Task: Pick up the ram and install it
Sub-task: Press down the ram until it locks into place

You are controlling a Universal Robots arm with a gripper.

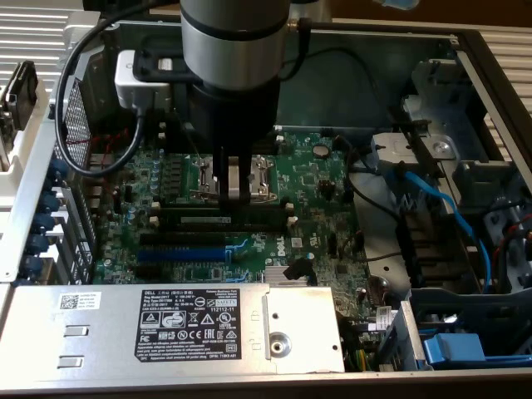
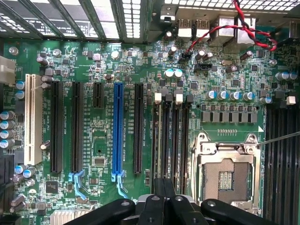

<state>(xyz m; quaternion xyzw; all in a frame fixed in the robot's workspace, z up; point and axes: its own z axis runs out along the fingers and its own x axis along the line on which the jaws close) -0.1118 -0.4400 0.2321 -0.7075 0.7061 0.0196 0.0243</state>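
Observation:
The ram (image 1: 212, 219), a thin dark-green stick with a white label, stands edge-up in one of the black memory slots (image 1: 229, 226) on the motherboard. My gripper (image 1: 233, 199) points straight down over its middle, fingers shut, tips at or just above the ram's top edge; I cannot tell whether they touch. In the wrist view the shut gripper (image 2: 164, 190) sits over the row of memory slots (image 2: 171, 136) with white and black end clips. Nothing is held between the fingers.
The open CPU socket (image 2: 227, 173) lies beside the slots. A blue expansion slot (image 2: 118, 131) and black ones lie on the other side. A silver power supply (image 1: 166, 328) fills the front. Blue cables (image 1: 440, 199) and the drive cage stand at the exterior view's right.

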